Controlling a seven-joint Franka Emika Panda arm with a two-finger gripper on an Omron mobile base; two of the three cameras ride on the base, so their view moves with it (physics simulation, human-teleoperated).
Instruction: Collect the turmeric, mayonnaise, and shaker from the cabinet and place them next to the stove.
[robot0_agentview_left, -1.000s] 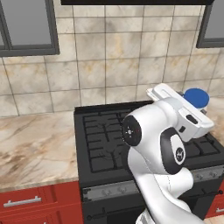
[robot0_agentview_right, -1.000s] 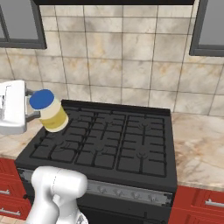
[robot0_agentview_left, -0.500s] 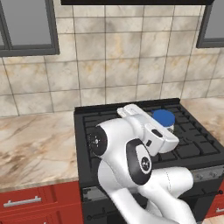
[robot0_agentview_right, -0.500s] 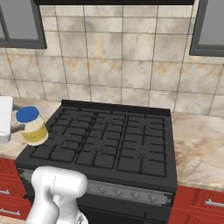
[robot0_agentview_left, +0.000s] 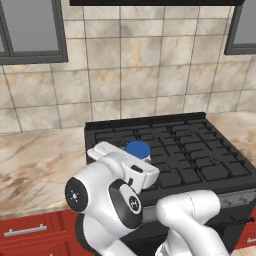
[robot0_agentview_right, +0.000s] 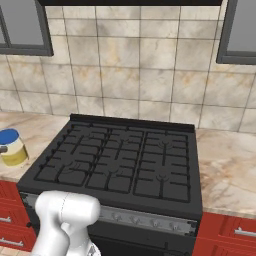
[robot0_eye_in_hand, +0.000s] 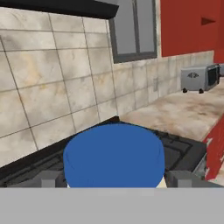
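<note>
The mayonnaise (robot0_agentview_right: 12, 148) looks like smooth, pale cream plastic or glass under a matt blue lid (robot0_eye_in_hand: 114, 156); the stove (robot0_agentview_right: 120, 160) has matt black grates that read as cast metal and a grey, metal-looking front panel; the counter (robot0_agentview_left: 35, 162) is polished beige marble-like stone; the wall tiles (robot0_agentview_right: 130, 60) are satin ceramic; the drawers (robot0_agentview_left: 30, 231) are smooth red with metal handles.

A grey toaster oven (robot0_eye_in_hand: 199, 78) sits on the marble table (robot0_eye_in_hand: 175, 113) below a red wall cabinet and beige tiled wall (robot0_agentview_right: 130, 70), with red drawers (robot0_agentview_left: 30, 232) beneath.
</note>
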